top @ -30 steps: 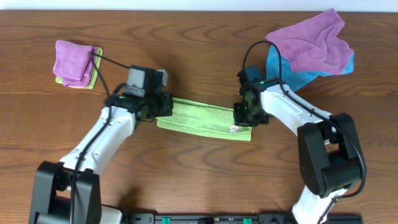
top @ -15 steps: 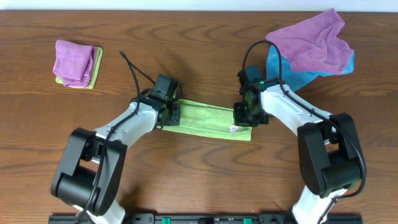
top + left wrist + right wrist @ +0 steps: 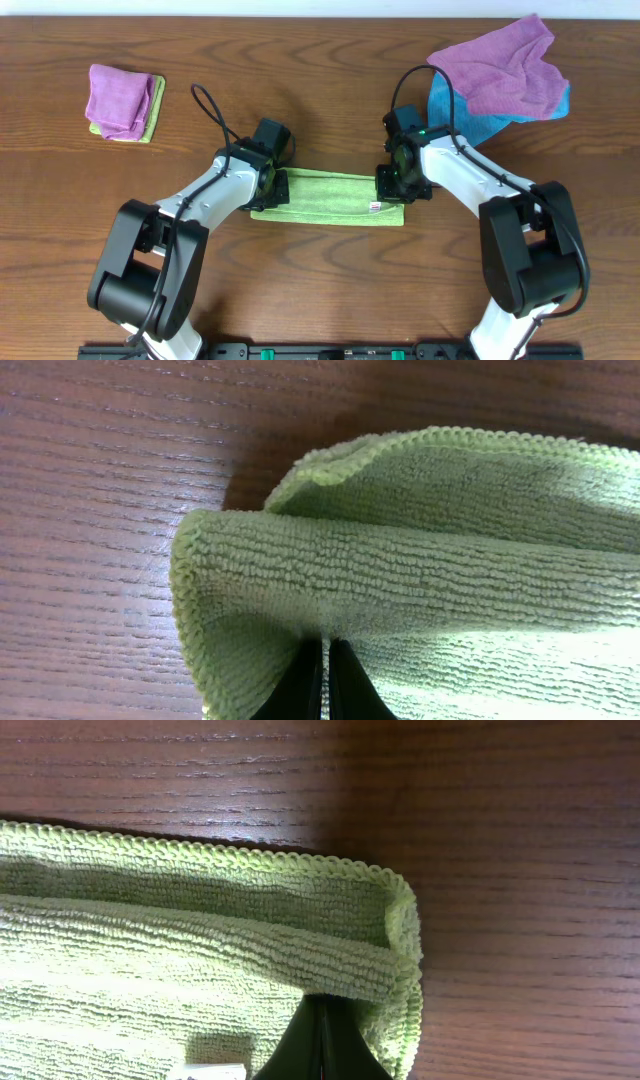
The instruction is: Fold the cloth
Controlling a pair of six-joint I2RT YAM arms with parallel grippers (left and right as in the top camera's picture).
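Yellow-green cloth (image 3: 330, 196) lay as a folded strip on the wooden table (image 3: 320, 60); my left pincer (image 3: 268, 187) and right pincer (image 3: 392, 186) each pinched one end (jaws closed tight on the pile).

From above, both ends of the cloth (image 3: 325, 195) vanish under the left gripper (image 3: 268, 186) and the right gripper (image 3: 398, 184), whose housings cover the pinch itself. The white tag (image 3: 376, 208) is too small to read. The purple cloth (image 3: 500, 70) buries most of the blue cloth (image 3: 447, 112). Far left, a folded purple cloth (image 3: 118, 97) hides all but the edges of a yellow-green layer (image 3: 150, 128). Each wrist view crops the cloth at its edges.
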